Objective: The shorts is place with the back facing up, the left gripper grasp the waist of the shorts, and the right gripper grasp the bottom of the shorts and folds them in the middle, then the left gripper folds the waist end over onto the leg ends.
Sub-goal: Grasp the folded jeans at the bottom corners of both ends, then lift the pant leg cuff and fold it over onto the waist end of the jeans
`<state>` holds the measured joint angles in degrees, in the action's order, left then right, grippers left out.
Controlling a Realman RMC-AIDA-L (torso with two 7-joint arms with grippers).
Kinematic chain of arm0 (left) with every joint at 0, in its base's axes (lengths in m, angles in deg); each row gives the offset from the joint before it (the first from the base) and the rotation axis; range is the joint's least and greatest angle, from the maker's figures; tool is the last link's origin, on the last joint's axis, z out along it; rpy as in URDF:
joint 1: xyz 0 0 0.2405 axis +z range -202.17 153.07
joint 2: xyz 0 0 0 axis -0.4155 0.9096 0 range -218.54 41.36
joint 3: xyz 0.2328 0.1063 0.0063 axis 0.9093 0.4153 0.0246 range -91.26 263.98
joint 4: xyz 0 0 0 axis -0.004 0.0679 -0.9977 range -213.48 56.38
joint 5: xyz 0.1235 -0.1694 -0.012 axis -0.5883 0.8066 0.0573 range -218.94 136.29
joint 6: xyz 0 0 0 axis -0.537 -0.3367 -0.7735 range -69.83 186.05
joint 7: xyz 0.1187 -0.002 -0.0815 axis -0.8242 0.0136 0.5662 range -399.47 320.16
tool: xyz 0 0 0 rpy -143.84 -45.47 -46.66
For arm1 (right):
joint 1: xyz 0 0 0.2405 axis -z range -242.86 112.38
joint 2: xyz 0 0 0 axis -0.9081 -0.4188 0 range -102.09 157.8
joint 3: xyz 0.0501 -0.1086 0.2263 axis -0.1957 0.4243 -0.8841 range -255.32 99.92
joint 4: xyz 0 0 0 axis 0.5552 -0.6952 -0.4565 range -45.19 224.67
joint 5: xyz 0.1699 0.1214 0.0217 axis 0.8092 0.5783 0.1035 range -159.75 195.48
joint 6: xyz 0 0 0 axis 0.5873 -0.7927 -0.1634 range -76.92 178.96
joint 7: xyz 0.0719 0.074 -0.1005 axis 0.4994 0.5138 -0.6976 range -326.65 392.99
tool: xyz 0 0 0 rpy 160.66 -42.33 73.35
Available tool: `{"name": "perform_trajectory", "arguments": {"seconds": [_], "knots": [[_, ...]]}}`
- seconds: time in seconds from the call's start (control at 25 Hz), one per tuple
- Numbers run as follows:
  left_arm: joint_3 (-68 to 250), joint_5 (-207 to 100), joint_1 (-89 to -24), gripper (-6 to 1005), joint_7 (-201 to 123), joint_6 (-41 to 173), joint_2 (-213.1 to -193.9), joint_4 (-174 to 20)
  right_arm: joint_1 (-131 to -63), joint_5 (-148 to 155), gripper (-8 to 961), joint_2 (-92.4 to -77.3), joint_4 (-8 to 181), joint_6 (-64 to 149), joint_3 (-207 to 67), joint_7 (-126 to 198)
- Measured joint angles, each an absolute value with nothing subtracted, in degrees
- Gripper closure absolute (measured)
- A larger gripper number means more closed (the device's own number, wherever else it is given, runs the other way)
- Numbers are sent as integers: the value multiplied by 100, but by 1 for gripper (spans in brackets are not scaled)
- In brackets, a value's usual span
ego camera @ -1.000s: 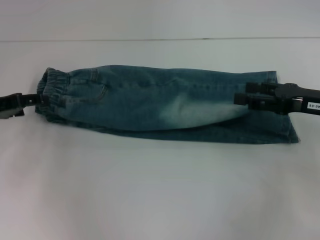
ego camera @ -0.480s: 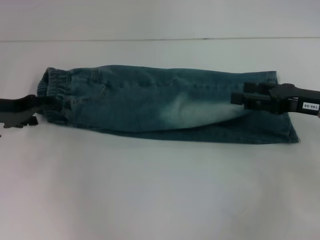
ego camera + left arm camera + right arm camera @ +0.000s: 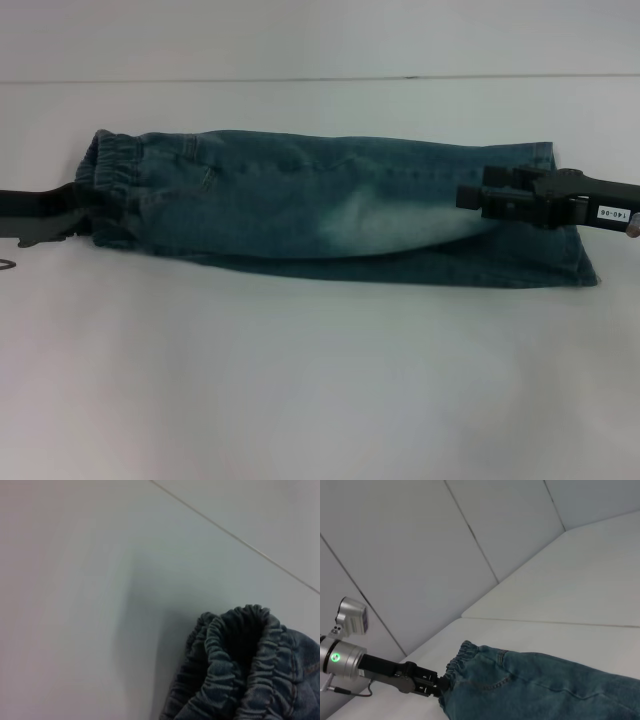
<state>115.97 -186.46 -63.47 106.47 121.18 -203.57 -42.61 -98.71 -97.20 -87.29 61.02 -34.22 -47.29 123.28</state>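
Lying lengthwise across the white table (image 3: 320, 380), your denim shorts (image 3: 300, 200) are folded along the middle into one long band, the elastic waist (image 3: 105, 185) at the left end and the leg hems (image 3: 560, 240) at the right. The upper layer sits slightly farther back than the lower one, so a strip of the lower leg shows along the near edge.

Your left gripper (image 3: 80, 205) comes in from the left edge and meets the gathered waist; in the head view its fingers are only starting to close on the elastic, though the cloth hides the tips, and the right wrist view shows the same black fingers reaching into the waist edge. From the left wrist view you see only the ruffled waistband bunched up against the table.

Your right gripper (image 3: 470, 197) reaches in from the right and hangs over the leg end, its dark tips over the pale faded patch (image 3: 400, 220). Those fingers are spread, not pressed together.
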Motion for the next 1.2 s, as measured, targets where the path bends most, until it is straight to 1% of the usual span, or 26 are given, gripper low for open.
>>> {"name": "perform_trajectory", "arguments": {"seconds": [0.08, 0.2, 0.4, 0.8, 1.08, 1.2], "knots": [[11598, -18644, -6348, 325, 10644, 12109, -20357, -4262, -9861, -9712, 68, -8730, 6102, -3418, -4730, 12328], [11603, -18642, -6348, 565, 10626, 12083, -20363, -4262, -9859, -9712, 68, -8730, 6105, -3416, -4740, 12322], [11621, -18642, -6348, 794, 10534, 12026, -20413, -4261, -9857, -9713, 68, -8728, 6119, -3367, -4741, 12319], [11593, -18536, -6326, 844, 10135, 11903, -20513, -4240, -9859, -9739, 68, -8737, 6135, -3339, -4738, 12317], [11595, -18309, -6263, 896, 9852, 11982, -20522, -4177, -9855, -9732, 71, -8776, 6132, -3309, -4740, 12317], [11617, -18260, -6224, 901, 9839, 12129, -20526, -4033, -9855, -9709, 73, -8793, 6126, -3258, -4738, 12317]]}}
